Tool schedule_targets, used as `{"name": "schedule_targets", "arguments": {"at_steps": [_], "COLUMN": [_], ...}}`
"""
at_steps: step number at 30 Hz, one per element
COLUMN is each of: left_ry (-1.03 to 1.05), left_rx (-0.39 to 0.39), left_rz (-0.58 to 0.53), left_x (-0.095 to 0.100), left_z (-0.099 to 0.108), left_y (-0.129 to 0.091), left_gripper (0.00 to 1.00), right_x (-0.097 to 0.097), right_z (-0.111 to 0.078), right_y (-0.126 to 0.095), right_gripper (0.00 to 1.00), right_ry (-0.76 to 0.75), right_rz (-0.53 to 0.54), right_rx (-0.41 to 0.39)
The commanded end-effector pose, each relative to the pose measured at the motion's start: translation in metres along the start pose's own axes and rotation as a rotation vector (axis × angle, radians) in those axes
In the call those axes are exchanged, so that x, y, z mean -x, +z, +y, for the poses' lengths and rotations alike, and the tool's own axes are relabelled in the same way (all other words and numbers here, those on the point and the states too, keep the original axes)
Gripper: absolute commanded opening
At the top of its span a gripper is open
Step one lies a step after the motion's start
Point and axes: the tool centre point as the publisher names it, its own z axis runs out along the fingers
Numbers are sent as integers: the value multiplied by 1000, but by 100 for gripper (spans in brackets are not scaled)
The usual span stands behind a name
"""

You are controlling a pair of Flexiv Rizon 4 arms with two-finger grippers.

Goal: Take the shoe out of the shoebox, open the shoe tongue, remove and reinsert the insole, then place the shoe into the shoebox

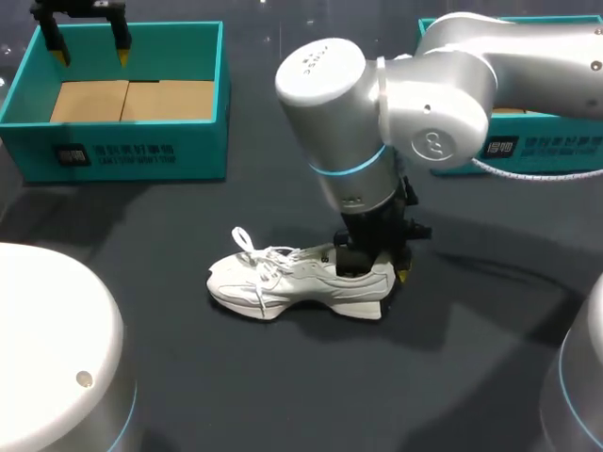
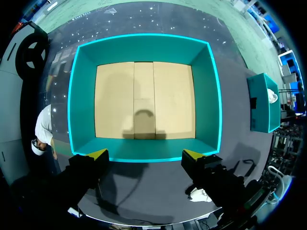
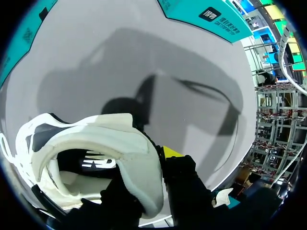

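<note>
A white lace-up sneaker lies on its sole on the dark table, outside the teal shoebox. The right gripper pinches its heel collar, with the inner fingertip hidden inside the shoe. The left gripper hangs spread above the box.
</note>
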Motion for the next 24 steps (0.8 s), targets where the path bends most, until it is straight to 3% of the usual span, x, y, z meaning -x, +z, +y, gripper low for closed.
{"name": "schedule_targets", "arguments": {"at_steps": [1, 19, 20, 22, 23, 24], "left_ry": [0, 0, 0, 0, 0, 0], "left_rx": [0, 0, 0, 0, 0, 0], "left_rz": [-1, -1, -1, -1, -1, -1], "left_x": [0, 0, 0, 0, 0, 0], "left_z": [0, 0, 0, 0, 0, 0], "left_y": [0, 0, 0, 0, 0, 0], "left_gripper": [100, 100, 100, 100, 100, 100], "right_x": [-3, -9, -9, -8, -7, -5], "right_z": [-3, 4, 3, 2, 1, 1], "right_y": [6, 20, 20, 15, 12, 9], "right_gripper": [0, 0, 4, 58, 100, 100], "right_ry": [108, 38, 35, 33, 32, 34], "right_rz": [4, 18, 20, 21, 21, 21], "right_rx": [-5, -19, -20, -18, -15, -13]}}
